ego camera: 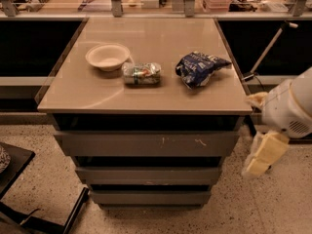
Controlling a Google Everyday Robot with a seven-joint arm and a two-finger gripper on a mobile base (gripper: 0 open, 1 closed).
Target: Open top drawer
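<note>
Hanging at the right edge, its arm cut off, the gripper [261, 157] is wide open; the grey, white-scuffed top drawer [146, 144] sits shut.

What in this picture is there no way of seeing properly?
- Camera view: the inside of the top drawer, hidden behind its own grey front and the table above it.
- Camera view: the robot's arm, cut off by the right edge; only a white joint and the gripper, hanging low to the right of the table, show.
- Camera view: the label on the can, too small to read.
</note>
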